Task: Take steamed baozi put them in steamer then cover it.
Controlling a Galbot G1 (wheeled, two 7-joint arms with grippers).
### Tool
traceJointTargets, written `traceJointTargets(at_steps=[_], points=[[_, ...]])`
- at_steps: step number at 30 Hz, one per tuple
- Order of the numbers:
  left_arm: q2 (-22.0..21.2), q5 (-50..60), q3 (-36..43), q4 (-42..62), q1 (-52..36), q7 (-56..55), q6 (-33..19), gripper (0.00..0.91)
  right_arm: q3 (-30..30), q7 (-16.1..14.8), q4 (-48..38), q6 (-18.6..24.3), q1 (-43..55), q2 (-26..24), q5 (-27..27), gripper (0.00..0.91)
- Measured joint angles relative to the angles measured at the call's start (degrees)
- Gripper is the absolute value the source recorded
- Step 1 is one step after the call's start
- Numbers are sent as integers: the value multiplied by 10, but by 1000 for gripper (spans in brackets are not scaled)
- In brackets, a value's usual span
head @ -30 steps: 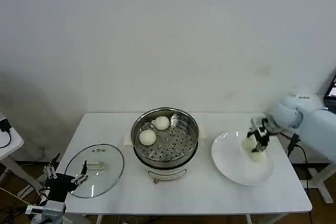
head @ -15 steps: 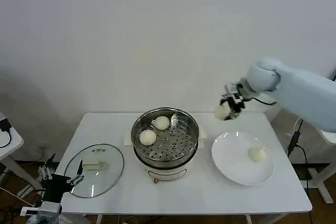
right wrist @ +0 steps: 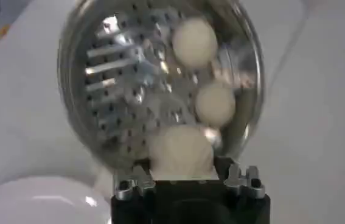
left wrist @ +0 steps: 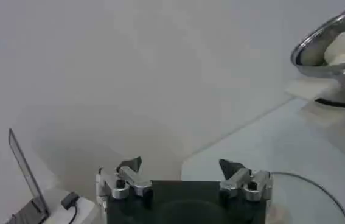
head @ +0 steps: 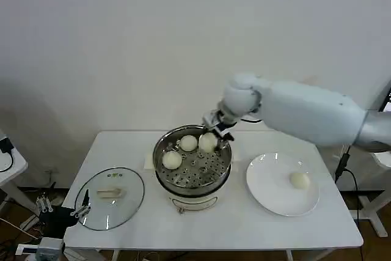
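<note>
The right gripper reaches in from the right of the head view and hangs over the far right rim of the steamer, at the centre of the frame. It is clenched on a steamed baozi, which sits between its fingers just above the perforated tray. In the right wrist view the held bun fills the lower centre of the frame, directly above the gripper body, with the steamer's open mouth behind it.

Two more baozi lie on the tray: one at the back, close beside the held one, and one nearer the left wall. A fourth baozi rests alone on the flat white plate at centre right, well apart from the gripper.

The buns are smooth, round and cream-white, matt like dough. The steamer is a round, shiny steel pot on a white base, its tray punched with rows of small holes that catch the light. The plate is plain and glossy. A round glass lid with a cream handle lies flat on the white tabletop at lower left.

The left gripper waits off the tabletop's lower left corner, fingers spread and holding nothing.
</note>
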Motion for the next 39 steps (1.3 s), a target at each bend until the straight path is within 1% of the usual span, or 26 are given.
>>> traceJointTargets(at_steps=[7, 16, 23, 31, 32, 33, 39], points=[[-4, 0, -5, 1, 1, 0, -1, 907, -14, 4, 6, 47, -13, 29, -27, 705], [-5, -1, -8, 7, -2, -1, -3, 907, -27, 7, 9, 102, -34, 37, -72, 705], [-7, -1, -8, 12, -3, -1, -4, 907, -36, 5, 16, 128, -39, 42, -86, 705], [-9, -2, -8, 11, -1, -1, -5, 907, -42, 2, 24, 140, -42, 43, -94, 715], [-9, -2, -8, 11, -1, -2, -5, 907, -43, 3, 24, 142, -43, 43, -95, 736], [-10, -2, -8, 11, -2, -2, -5, 907, -43, 3, 25, 143, -43, 43, -96, 907], [-11, -2, -7, 10, -2, -2, -5, 907, -45, 6, 30, 153, -45, 40, -99, 907]])
